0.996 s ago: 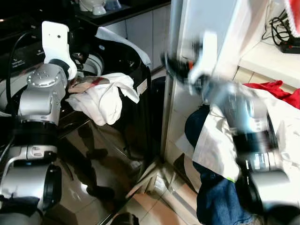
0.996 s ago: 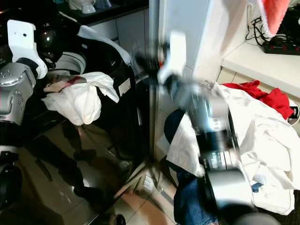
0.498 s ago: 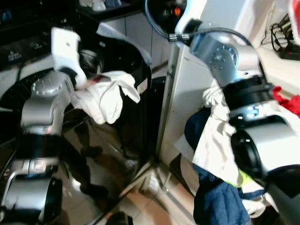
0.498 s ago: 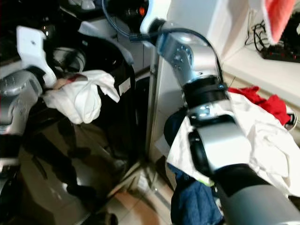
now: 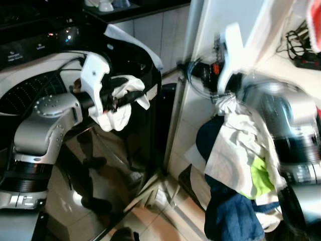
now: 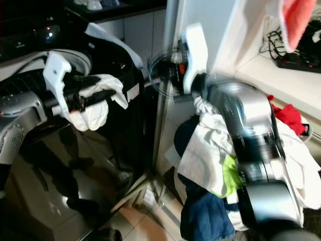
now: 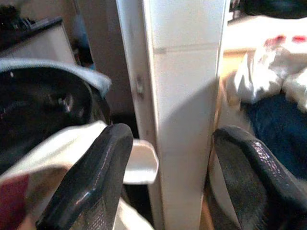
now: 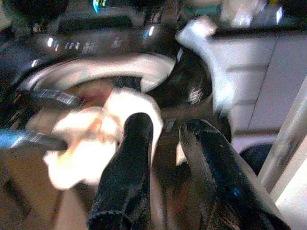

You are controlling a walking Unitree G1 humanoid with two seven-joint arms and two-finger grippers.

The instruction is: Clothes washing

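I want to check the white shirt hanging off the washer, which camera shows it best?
The left eye view: the white shirt drapes whole over the black washer rim, with the left gripper across it. The right eye view shows the same. The left wrist view catches just an edge beside one finger; the right wrist view shows it blurred.

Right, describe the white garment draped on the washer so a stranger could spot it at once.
Find the black top-loading washing machine on the robot's left. The white garment hangs over its front rim, with the left gripper at it. Unlike the pile of laundry heaped to the right of the white pillar, it hangs alone and shows a reddish patch.
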